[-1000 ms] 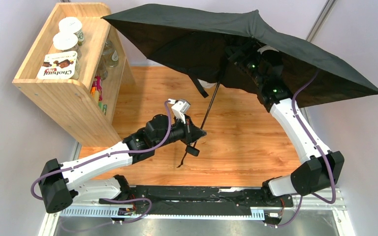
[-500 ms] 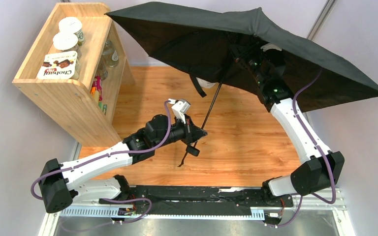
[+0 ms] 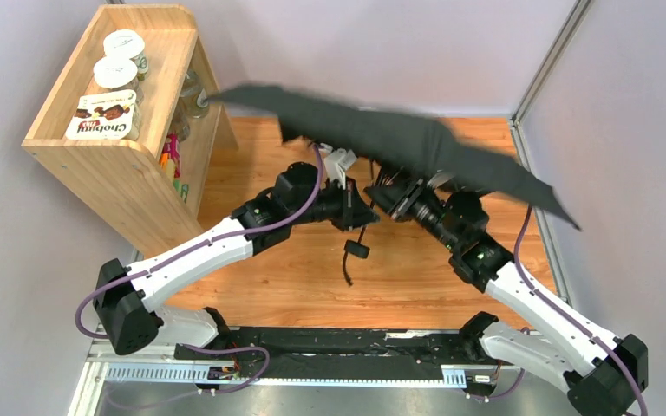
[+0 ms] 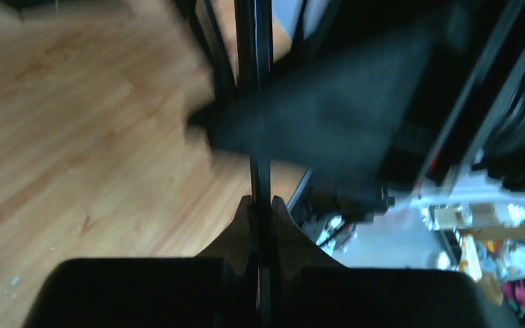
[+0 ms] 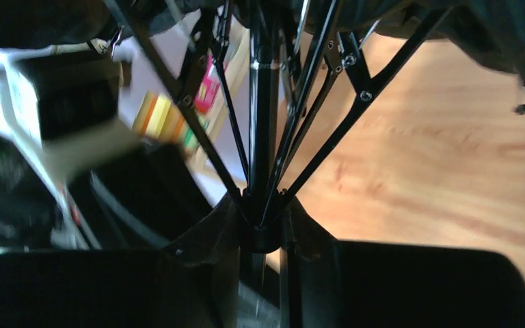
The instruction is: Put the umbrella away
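Umbrella point(image 3: 416, 143): held in the air above the middle of the desk point(image 3: 251, 173), between the two arms. The canopy is blurred and lies shallow, not yet folded down. The thin shaft point(image 4: 260, 123) is pinched in the left gripper point(image 4: 260, 205), jaws together on it. Judged reason: this anchors the shaft so the other arm has something to work against. The handle knob point(image 3: 356, 250) and strap point(image 3: 348, 270) dangle free below that grip. The right gripper point(image 5: 263, 222) straddles the runner point(image 5: 264, 239) where the ribs point(image 5: 328, 130) converge. It appears clamped there, though the dark wrist view leaves contact uncertain. Judged reason: sliding the runner would collapse the canopy. A wooden shelf point(image 3: 113, 165) stands at left, near the canopy's tip.
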